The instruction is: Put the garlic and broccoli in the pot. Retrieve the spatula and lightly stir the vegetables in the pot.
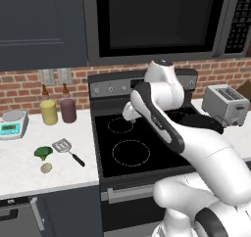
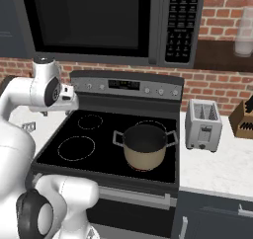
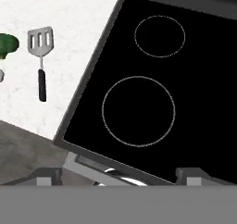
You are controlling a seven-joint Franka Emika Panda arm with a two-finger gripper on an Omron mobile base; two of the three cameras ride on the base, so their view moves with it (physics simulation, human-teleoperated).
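Tool [image 3: 118, 172] open above stove [image 3: 194, 102]; broccoli [image 1: 43, 153], garlic [image 1: 46, 168] on counter [image 1: 19, 170]

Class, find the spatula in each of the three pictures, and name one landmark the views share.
Left base view: spatula lies on the white counter at left, beside the broccoli.
Right base view: just its head peeks past the arm.
Hand view: upper left.
Shared landmark: the black cooktop.
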